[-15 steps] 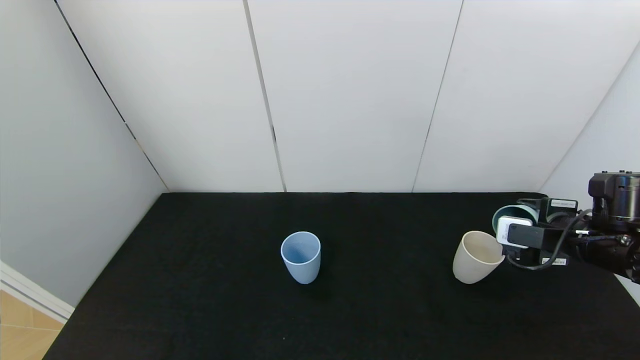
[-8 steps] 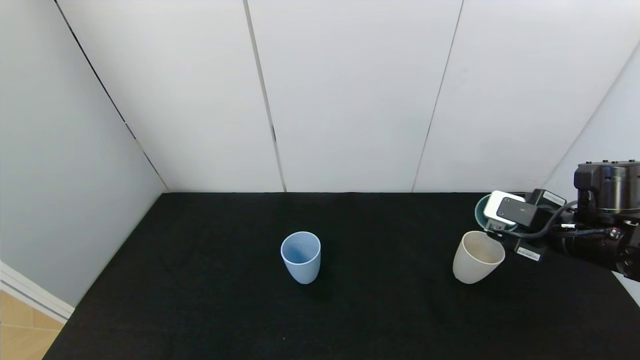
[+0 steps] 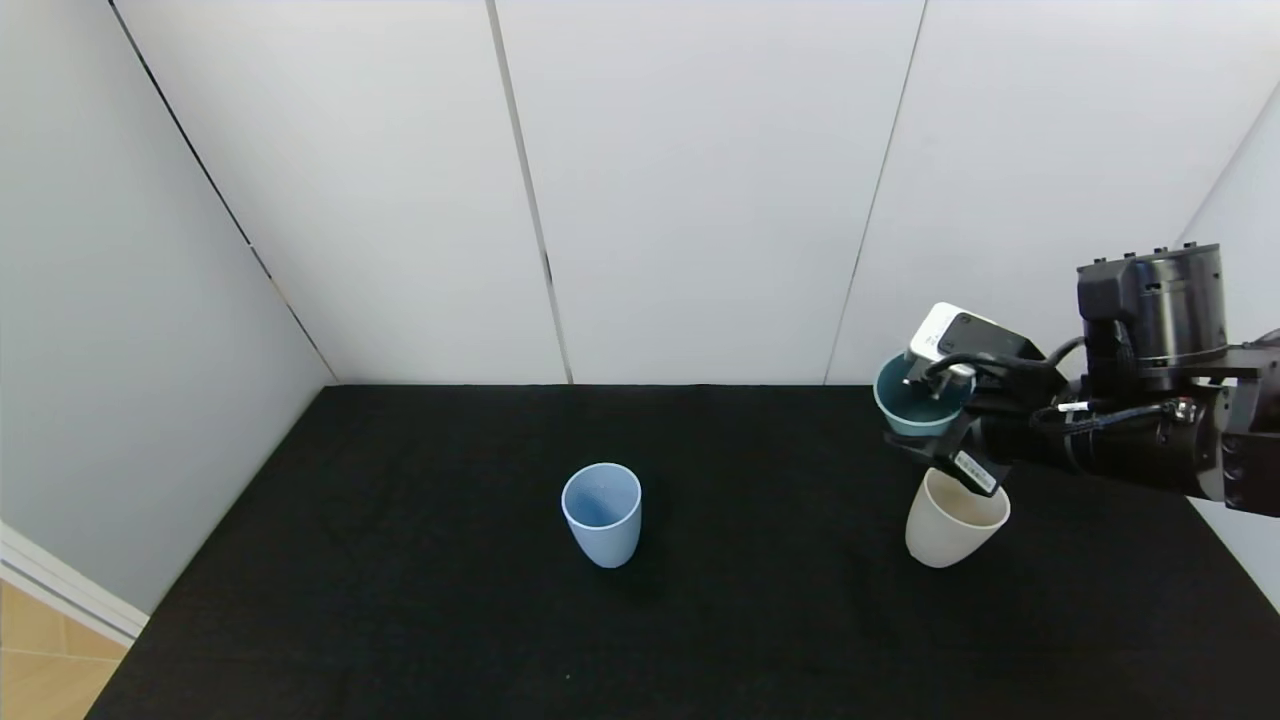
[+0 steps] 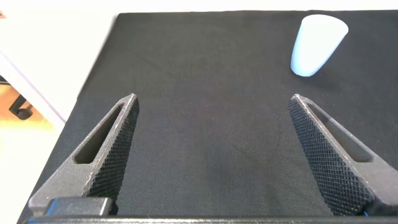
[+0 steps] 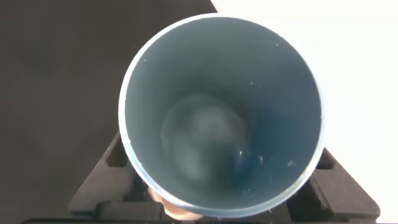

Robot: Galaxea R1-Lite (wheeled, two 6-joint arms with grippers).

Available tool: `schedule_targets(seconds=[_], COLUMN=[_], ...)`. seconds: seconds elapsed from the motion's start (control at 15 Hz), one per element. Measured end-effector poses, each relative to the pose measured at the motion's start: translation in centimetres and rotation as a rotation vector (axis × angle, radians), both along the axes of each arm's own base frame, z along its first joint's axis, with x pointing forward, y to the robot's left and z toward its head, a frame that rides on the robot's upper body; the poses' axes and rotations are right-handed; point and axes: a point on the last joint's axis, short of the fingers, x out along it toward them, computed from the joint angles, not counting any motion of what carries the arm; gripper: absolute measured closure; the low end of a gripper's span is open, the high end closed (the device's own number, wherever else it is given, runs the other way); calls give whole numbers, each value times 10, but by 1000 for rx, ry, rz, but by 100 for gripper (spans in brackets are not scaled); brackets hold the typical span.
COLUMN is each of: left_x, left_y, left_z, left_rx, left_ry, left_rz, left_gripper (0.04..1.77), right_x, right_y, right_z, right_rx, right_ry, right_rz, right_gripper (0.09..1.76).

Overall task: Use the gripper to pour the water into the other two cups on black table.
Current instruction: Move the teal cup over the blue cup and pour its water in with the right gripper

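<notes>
My right gripper (image 3: 925, 418) is shut on a teal-green tumbler (image 3: 912, 405) and holds it in the air, just above and behind the cream-beige cup (image 3: 955, 528). The tumbler's mouth tilts toward the camera. In the right wrist view I look into the tumbler (image 5: 221, 118). A faint wet sheen of water (image 5: 245, 152) glints at its bottom, and black fingers (image 5: 102, 180) flank it. The light blue cup (image 3: 601, 515) stands upright mid-table and also shows in the left wrist view (image 4: 316, 43). My left gripper (image 4: 211, 99) is open and empty over the black table (image 3: 400, 600).
White wall panels close off the back and both sides of the table. The table's left edge (image 4: 93, 81) drops to a wooden floor. The left arm is out of the head view.
My right gripper has lifted the teal-green tumbler up and to the left, from in the air beside the cream-beige cup to above it. Both standing cups have stayed put.
</notes>
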Motion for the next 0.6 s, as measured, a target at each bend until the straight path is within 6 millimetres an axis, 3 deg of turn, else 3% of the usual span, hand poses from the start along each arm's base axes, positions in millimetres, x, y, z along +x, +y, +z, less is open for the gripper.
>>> schedule_targets(seconds=[0.33, 0.6], left_x=[0, 0], left_y=[0, 0], left_z=[0, 0], left_rx=[0, 0], left_ry=[0, 0], left_rz=[0, 0], left_gripper=[9, 9], right_x=[6, 15], right_y=[47, 78], right_z=[11, 9], right_rx=[84, 96], right_ry=[-14, -20], right_rz=[82, 132], right_gripper=[65, 65])
